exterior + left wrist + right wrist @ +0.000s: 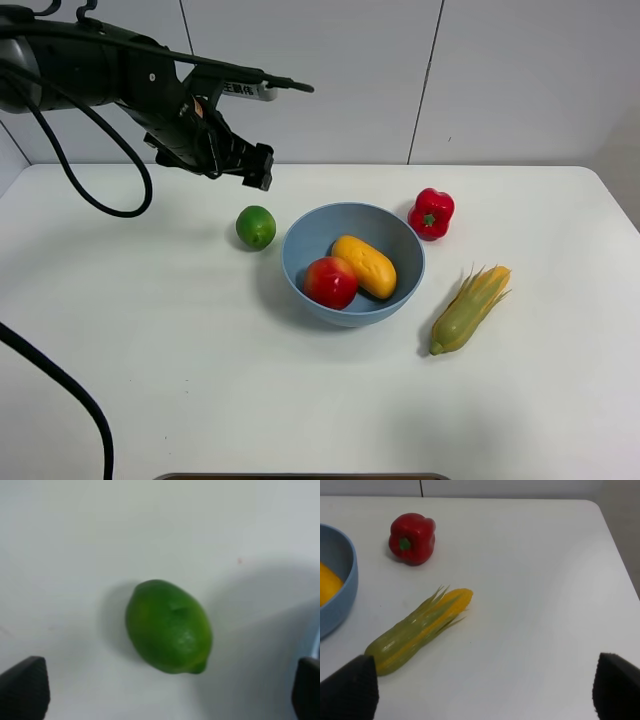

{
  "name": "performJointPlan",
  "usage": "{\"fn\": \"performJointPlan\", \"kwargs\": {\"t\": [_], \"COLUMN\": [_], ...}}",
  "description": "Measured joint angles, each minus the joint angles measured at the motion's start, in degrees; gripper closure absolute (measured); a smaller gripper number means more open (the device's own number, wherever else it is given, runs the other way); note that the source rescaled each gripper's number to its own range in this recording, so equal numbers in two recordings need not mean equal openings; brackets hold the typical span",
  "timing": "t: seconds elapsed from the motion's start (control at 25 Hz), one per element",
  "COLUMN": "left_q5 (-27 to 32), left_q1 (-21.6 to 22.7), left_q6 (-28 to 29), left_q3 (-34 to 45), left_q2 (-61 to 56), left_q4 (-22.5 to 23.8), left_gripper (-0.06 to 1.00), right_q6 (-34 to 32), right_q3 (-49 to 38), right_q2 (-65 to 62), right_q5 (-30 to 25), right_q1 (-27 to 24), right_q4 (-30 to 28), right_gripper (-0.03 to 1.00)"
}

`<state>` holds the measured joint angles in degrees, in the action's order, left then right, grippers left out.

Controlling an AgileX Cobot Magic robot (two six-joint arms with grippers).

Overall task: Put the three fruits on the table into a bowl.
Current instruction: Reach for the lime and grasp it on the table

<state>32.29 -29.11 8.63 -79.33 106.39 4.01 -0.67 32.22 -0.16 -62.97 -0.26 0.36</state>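
The light-blue bowl [353,262] sits mid-table and holds the red apple-like fruit [330,282] and the orange-yellow mango-like fruit [365,266]. The green lime [255,227] lies on the white table [150,350] just left of the bowl. My left gripper [255,168] hovers above and a little behind the lime, open and empty. In the left wrist view the lime [168,626] lies between the two spread fingertips [22,686]. My right gripper [480,692] is open and empty; it is out of the exterior high view. The bowl's rim [342,585] and a bit of mango [329,587] show in the right wrist view.
A red bell pepper [432,213] stands right of the bowl, and a corn cob [470,308] lies at the bowl's front right. Both show in the right wrist view, pepper [412,538] and corn [417,631]. A black cable [60,390] hangs over the table's left.
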Motion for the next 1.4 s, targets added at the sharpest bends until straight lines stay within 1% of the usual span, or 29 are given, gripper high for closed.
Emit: {"fn": "performJointPlan", "kwargs": {"t": [0.24, 0.44, 0.68, 0.92, 1.04, 1.16, 1.4], "left_q5": [1.0, 1.1, 3.4, 8.3, 10.4, 11.8, 12.1], "left_q1": [0.1, 0.1, 0.1, 0.1, 0.7, 1.5, 2.4], "left_q6": [2.1, 2.7, 2.8, 2.8, 3.2, 3.6, 3.8], "left_q3": [0.0, -1.2, -6.8, -12.9, -15.3, -16.6, -16.8], "left_q2": [3.6, 6.3, 9.8, 13.7, 15.5, 16.9, 17.5], "left_q4": [2.9, 3.3, 3.4, 3.4, 2.7, 0.9, -2.2], "left_gripper": [-0.03, -0.03, -0.03, -0.03, -0.03, -0.03, -0.03], "right_q6": [0.0, 0.0, 0.0, 0.0, 0.0, 0.0, 0.0], "right_q3": [0.0, 0.0, 0.0, 0.0, 0.0, 0.0, 0.0], "right_q2": [0.0, 0.0, 0.0, 0.0, 0.0, 0.0, 0.0], "right_q5": [0.0, 0.0, 0.0, 0.0, 0.0, 0.0, 0.0], "right_q1": [0.0, 0.0, 0.0, 0.0, 0.0, 0.0, 0.0], "right_q4": [0.0, 0.0, 0.0, 0.0, 0.0, 0.0, 0.0], "right_gripper": [0.22, 0.22, 0.22, 0.22, 0.22, 0.22, 0.22]}}
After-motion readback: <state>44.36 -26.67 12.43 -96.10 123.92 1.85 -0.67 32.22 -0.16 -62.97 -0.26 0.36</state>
